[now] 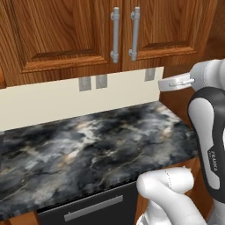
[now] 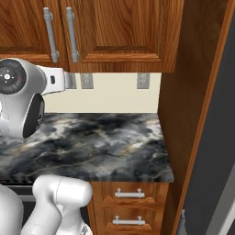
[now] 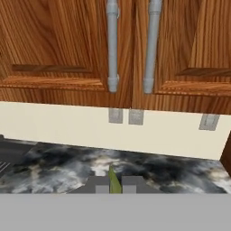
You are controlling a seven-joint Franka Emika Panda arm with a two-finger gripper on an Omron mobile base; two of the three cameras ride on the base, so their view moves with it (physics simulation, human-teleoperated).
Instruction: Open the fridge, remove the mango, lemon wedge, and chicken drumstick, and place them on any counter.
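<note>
Where the left base view looks down over the counter [image 1: 88, 145], the white arm rises at the right edge, its lower link bent near the counter's front edge and its upper link standing upright beside the wooden side panel. Above the black marbled stone hang the upper cabinets [image 1: 66, 30] with two grey vertical handles, and a cream backsplash [image 1: 52, 101] carries outlet plates.

In the right base view, the arm's wrist sits high at the left, with the gripper reaching out level over the counter [image 2: 114, 142] toward the backsplash. To the right stands a tall wooden panel, and beyond it a dark grey strip that looks like the fridge [image 2: 215, 174]. Two drawers [image 2: 128, 206] with white bar handles sit under the counter.

In the hand view, the camera looks level at the cabinet doors and backsplash, with the counter below. The gripper [image 3: 114, 185] pinches the lemon wedge [image 3: 114, 180], a thin yellow-green sliver upright between the two dark fingertips, above the stone.
</note>
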